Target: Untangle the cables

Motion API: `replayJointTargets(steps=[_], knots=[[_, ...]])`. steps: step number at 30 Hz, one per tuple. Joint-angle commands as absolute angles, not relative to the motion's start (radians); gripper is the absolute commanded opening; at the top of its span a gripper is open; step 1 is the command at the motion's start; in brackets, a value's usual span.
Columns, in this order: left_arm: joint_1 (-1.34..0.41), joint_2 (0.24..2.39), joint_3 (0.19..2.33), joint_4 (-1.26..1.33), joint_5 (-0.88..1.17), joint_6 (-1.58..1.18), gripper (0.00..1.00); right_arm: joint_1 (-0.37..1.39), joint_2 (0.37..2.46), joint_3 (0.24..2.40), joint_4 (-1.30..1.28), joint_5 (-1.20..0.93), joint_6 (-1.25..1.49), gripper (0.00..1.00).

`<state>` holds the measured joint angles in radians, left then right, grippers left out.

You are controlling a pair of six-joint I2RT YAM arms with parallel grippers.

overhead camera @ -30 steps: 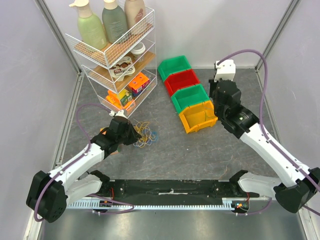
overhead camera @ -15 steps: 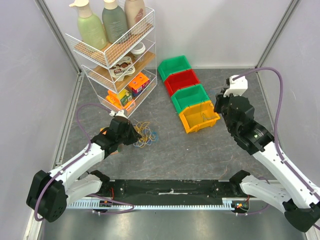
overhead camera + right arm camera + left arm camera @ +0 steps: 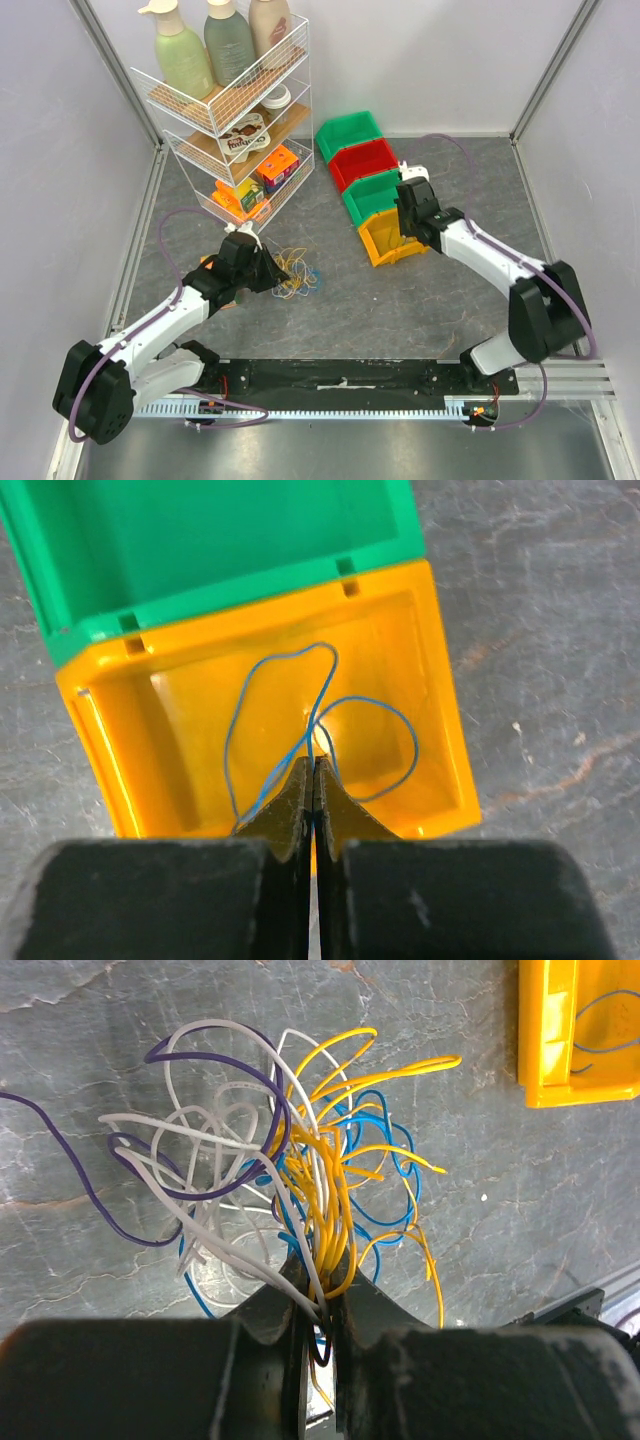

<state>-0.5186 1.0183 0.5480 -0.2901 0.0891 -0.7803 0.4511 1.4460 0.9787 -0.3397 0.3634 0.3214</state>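
The cables [image 3: 293,270] are a tangle of white, yellow, blue and purple wires [image 3: 300,1160] lying on the grey table left of centre. My left gripper [image 3: 264,270] sits at the tangle's left edge. Its jaws [image 3: 318,1295] are shut on a bunch of white and yellow strands. One thin blue cable [image 3: 415,745] loops inside the yellow bin [image 3: 445,690]. My right gripper [image 3: 314,765] hangs over that bin with its jaws shut on the blue strand. From above, the right gripper [image 3: 408,222] is at the yellow bin [image 3: 385,247].
A row of bins runs back from the yellow one: green [image 3: 380,192], red [image 3: 365,160], green [image 3: 350,133]. A white wire rack [image 3: 225,110] with bottles and boxes stands at the back left, close to the tangle. A black rail [image 3: 340,378] crosses the near edge.
My right arm has come almost straight down to the yellow bin. The left arm and the tangle have hardly moved.
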Motion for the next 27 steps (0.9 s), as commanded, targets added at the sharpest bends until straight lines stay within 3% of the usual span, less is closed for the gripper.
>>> replayJointTargets(steps=[1, 5, 10, 14, 16, 21, 24, 27], knots=[[-0.518, 1.008, 0.566, -0.258, 0.135, -0.785, 0.08, 0.446, 1.544, 1.121, -0.342, 0.293, 0.307, 0.0], [-0.517, 1.014, 0.574, -0.25, 0.158, -0.781, 0.08, 0.446, 1.627, 1.173, -0.34, 0.31, 0.298, 0.04], [-0.517, 1.022, 0.581, -0.244, 0.187, -0.773, 0.07, 0.492, 1.591, 1.218, -0.439, 0.443, 0.235, 0.64], [-0.517, 1.045, 0.574, -0.218, 0.198, -0.77, 0.08, 0.629, 1.478, 1.169, -0.451, 0.427, 0.239, 0.82], [-0.517, 1.068, 0.577, -0.221, 0.19, -0.762, 0.11, 0.673, 1.424, 1.088, -0.381, 0.225, 0.302, 0.84], [-0.517, 1.103, 0.572, -0.203, 0.216, -0.765, 0.15, 0.788, 1.396, 0.839, 0.099, -0.188, 0.506, 0.86], [-0.518, 1.108, 0.571, -0.198, 0.227, -0.772, 0.15, 0.811, 1.485, 0.874, 0.161, -0.227, 0.531, 0.8], [-0.517, 1.098, 0.557, -0.198, 0.222, -0.775, 0.17, 0.827, 1.543, 0.887, 0.233, -0.265, 0.515, 0.66]])
